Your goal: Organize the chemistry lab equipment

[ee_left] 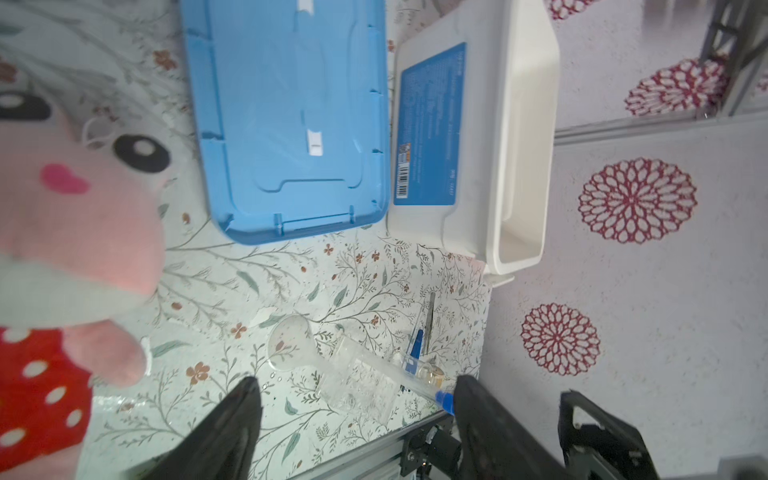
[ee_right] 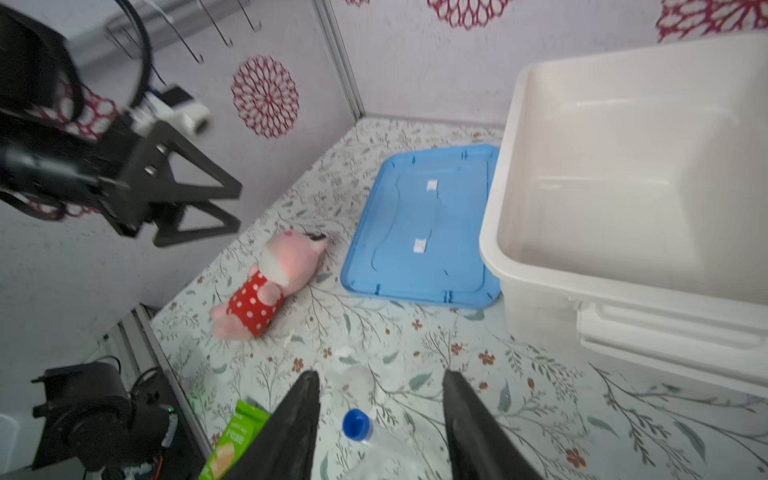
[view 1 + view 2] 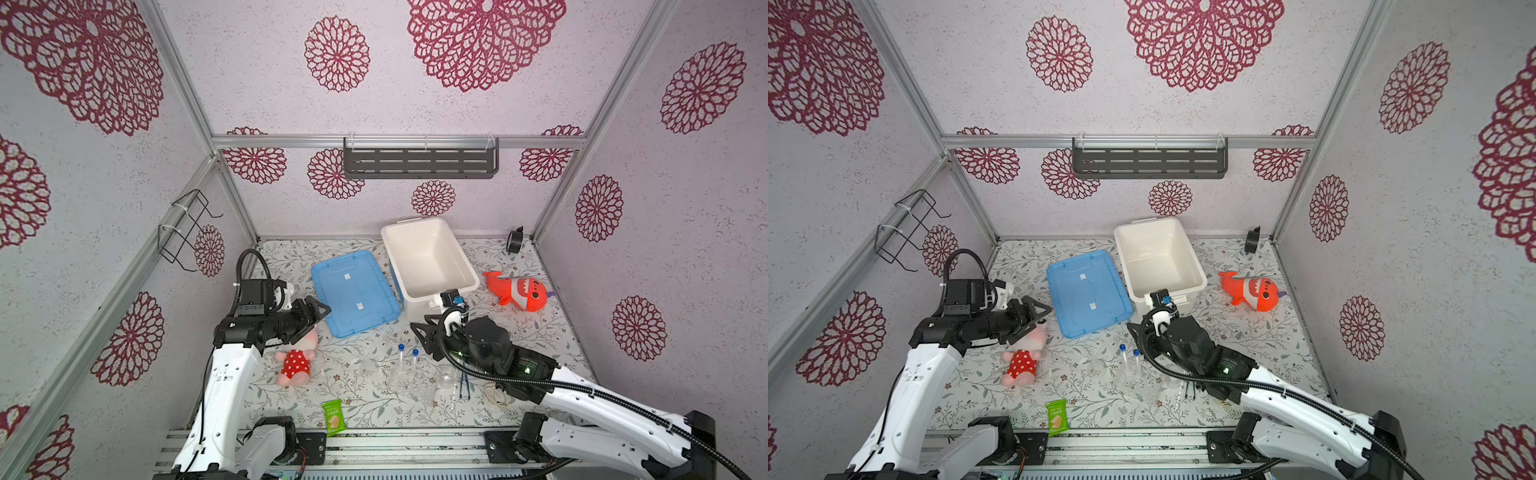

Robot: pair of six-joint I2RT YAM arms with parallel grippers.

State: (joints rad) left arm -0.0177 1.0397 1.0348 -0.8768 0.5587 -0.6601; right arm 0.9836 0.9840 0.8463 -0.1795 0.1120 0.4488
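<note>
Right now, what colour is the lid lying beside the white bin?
Light blue; the lid shows best in a top view.

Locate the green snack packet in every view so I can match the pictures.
In a top view: green snack packet at the front edge of the table, middle-left.
In a top view: same spot.
Left wrist: not in it.
Right wrist: at the front edge, nearer the camera than the pink plush toy.
Shared landmark: the blue lid, in all four.

Bright, diffuse light, faint shadows; top views bow at the edges; pink plush (image 1: pixel 75 232) out of focus in left wrist view
</note>
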